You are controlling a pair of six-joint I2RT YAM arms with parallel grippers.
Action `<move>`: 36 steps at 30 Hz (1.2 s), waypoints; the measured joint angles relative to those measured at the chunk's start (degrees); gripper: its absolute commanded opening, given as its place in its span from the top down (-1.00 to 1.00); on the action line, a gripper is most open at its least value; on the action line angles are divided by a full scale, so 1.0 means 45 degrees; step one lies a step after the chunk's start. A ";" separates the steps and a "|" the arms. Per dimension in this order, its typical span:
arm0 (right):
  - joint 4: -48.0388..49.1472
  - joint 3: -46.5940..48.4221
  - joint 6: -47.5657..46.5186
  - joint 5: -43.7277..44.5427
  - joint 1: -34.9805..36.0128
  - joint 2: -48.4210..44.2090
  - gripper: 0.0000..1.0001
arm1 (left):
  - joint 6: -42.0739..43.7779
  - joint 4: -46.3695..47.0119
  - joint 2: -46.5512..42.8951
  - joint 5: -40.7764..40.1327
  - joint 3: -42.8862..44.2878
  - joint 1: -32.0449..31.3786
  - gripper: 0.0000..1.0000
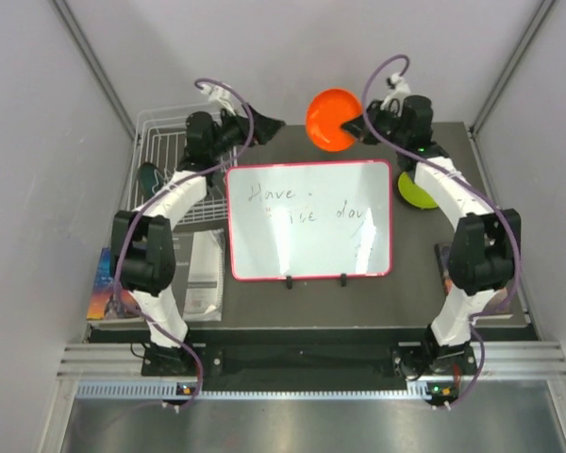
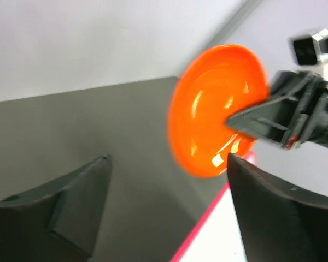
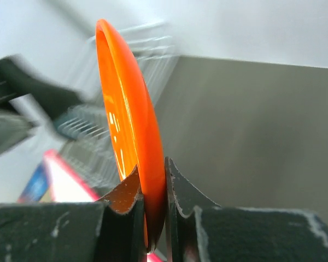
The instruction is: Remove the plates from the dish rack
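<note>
Now right gripper (image 3: 153, 180) pinches orange plate (image 1: 332, 121) by the rim, beyond the whiteboard (image 1: 308, 222); left gripper (image 1: 264, 124) spread, empty. Tilt flat before lowering.

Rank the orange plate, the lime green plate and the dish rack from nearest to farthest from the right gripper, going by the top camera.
1. orange plate: clamped in the right gripper.
2. lime green plate: on the right, beside the right arm.
3. dish rack: far left corner.
</note>
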 measured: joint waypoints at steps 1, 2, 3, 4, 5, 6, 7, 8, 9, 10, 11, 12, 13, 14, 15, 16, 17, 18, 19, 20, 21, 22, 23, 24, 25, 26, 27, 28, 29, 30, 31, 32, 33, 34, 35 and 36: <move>-0.0068 -0.0306 -0.0073 0.0427 -0.0277 -0.0277 1.00 | 0.0141 -0.0073 -0.0151 -0.0083 -0.0141 0.0185 -0.86; -0.0219 -0.0695 -0.0121 0.0903 -0.0714 -0.0661 1.00 | 0.0272 -0.0170 -0.0389 -0.0223 -0.0389 0.0476 -0.94; -0.0287 -0.1137 -0.0131 0.1302 -0.1263 -0.1088 1.00 | 0.0447 -0.0321 -0.0675 -0.0316 -0.0670 0.0869 -0.96; -0.0325 -0.1530 -0.0136 0.1681 -0.1821 -0.1501 1.00 | 0.0617 -0.0476 -0.0996 -0.0442 -0.0952 0.1326 -0.96; -0.0379 -0.1807 -0.0170 0.1972 -0.2346 -0.1812 1.00 | 0.0782 -0.0588 -0.1302 -0.0622 -0.1195 0.1826 -0.96; -0.0427 -0.2127 -0.0194 0.2317 -0.2943 -0.2181 1.00 | 0.0928 -0.0690 -0.1637 -0.0845 -0.1443 0.2375 -0.96; -0.0544 -0.2395 -0.0219 0.2720 -0.3507 -0.2521 1.00 | 0.1171 -0.0855 -0.1967 -0.1059 -0.1685 0.2861 -0.96; -0.0695 -0.2599 -0.0238 0.3079 -0.4095 -0.2798 1.00 | 0.1409 -0.1103 -0.2293 -0.1321 -0.1875 0.3342 -0.98; -0.0816 -0.2735 -0.0262 0.3332 -0.4498 -0.2958 1.00 | 0.1617 -0.1268 -0.2540 -0.1574 -0.2001 0.3730 -0.98; -0.0913 -0.2968 -0.0291 0.3633 -0.5003 -0.3152 1.00 | 0.1957 -0.1559 -0.2866 -0.1923 -0.2132 0.4158 -0.98; -0.1010 -0.3109 -0.0301 0.3798 -0.5289 -0.3235 1.00 | 0.2239 -0.1807 -0.3152 -0.2239 -0.2259 0.4444 -0.98; -0.1064 -0.3371 -0.0301 0.3920 -0.5586 -0.3308 1.00 | 0.2458 -0.1982 -0.3419 -0.2458 -0.2380 0.4658 -0.98; -0.1137 -0.3653 -0.0301 0.4002 -0.5824 -0.3327 1.00 | 0.2642 -0.2142 -0.3682 -0.2686 -0.2516 0.4833 -0.98; -0.1214 -0.3968 -0.0296 0.4027 -0.6067 -0.3327 1.00 | 0.2798 -0.2249 -0.3915 -0.2919 -0.2637 0.4969 -0.98; -0.1350 -0.4284 -0.0287 0.4002 -0.6314 -0.3288 1.00 | 0.2885 -0.2327 -0.4061 -0.3045 -0.2725 0.5076 -0.98; -0.1515 -0.4503 -0.0223 0.3939 -0.6475 -0.3230 1.00 | 0.3002 -0.2409 -0.4216 -0.3249 -0.2837 0.5236 -0.98; -0.1685 -0.4702 -0.0165 0.3779 -0.6679 -0.3104 1.00 | 0.3143 -0.2516 -0.4328 -0.3434 -0.2939 0.5338 -0.98; -0.1836 -0.4823 -0.0092 0.3585 -0.6907 -0.2880 1.00 | 0.3283 -0.2662 -0.4425 -0.3667 -0.3050 0.5450 -0.98; -0.1904 -0.4906 -0.0053 0.3478 -0.7072 -0.2657 1.00 | 0.3468 -0.2807 -0.4459 -0.3920 -0.3147 0.5537 -0.98; -0.1957 -0.4940 -0.0005 0.3385 -0.7164 -0.2482 1.00 | 0.3580 -0.2909 -0.4473 -0.4124 -0.3225 0.5595 -0.98; -0.2035 -0.4949 0.0034 0.3254 -0.7252 -0.2263 1.00 | 0.3779 -0.3060 -0.4473 -0.4371 -0.3337 0.5659 -0.98; -0.2050 -0.4949 0.0049 0.3157 -0.7320 -0.2030 1.00 | 0.3925 -0.3235 -0.4473 -0.4590 -0.3444 0.5707 -0.98; -0.2040 -0.4949 0.0097 0.3055 -0.7344 -0.1826 1.00 | 0.4095 -0.3424 -0.4473 -0.4813 -0.3555 0.5756 -0.98; -0.2050 -0.4949 0.0136 0.2924 -0.7354 -0.1617 1.00 | 0.4235 -0.3614 -0.4469 -0.5037 -0.3638 0.5770 -0.98; -0.2050 -0.4945 0.0165 0.2817 -0.7354 -0.1452 1.00 | 0.4347 -0.3769 -0.4469 -0.5183 -0.3687 0.5775 -0.98; -0.2040 -0.4920 0.0185 0.2628 -0.7354 -0.1209 1.00 | 0.4507 -0.3910 -0.4469 -0.5377 -0.3764 0.5775 -0.98; -0.2030 -0.4901 0.0223 0.2487 -0.7354 -0.1025 1.00 | 0.4590 -0.3997 -0.4469 -0.5513 -0.3803 0.5775 -0.98; -0.2025 -0.4847 0.0257 0.2288 -0.7349 -0.0729 0.99 | 0.4702 -0.4051 -0.4469 -0.5659 -0.3866 0.5775 -0.98; -0.1991 -0.4833 0.0282 0.2166 -0.7339 -0.0539 0.97 | 0.4804 -0.4070 -0.4469 -0.5765 -0.3939 0.5775 -0.98; -0.1991 -0.4823 0.0340 0.2016 -0.7334 -0.0330 0.91 | 0.4867 -0.4085 -0.4469 -0.5867 -0.4007 0.5775 -0.98; -0.2001 -0.4799 0.0379 0.1875 -0.7334 -0.0121 0.85 | 0.4930 -0.4124 -0.4469 -0.5940 -0.4056 0.5775 -0.98; -0.1991 -0.4765 0.0437 0.1758 -0.7334 0.0078 0.79 | 0.4988 -0.4158 -0.4469 -0.6028 -0.4104 0.5785 -0.98; -0.1962 -0.4755 0.0476 0.1642 -0.7334 0.0223 0.75 | 0.5042 -0.4201 -0.4469 -0.6086 -0.4124 0.5790 -0.98; -0.1967 -0.4755 0.0529 0.1530 -0.7334 0.0364 0.72 | 0.5095 -0.4265 -0.4469 -0.6159 -0.4138 0.5799 -0.98; -0.2001 -0.4716 0.0573 0.1447 -0.7334 0.0500 0.64 | 0.5139 -0.4333 -0.4469 -0.6227 -0.4148 0.5814 -0.98; -0.2050 -0.4600 0.0583 0.1341 -0.7334 0.0646 0.53 | 0.5168 -0.4391 -0.4469 -0.6280 -0.4153 0.5829 -0.98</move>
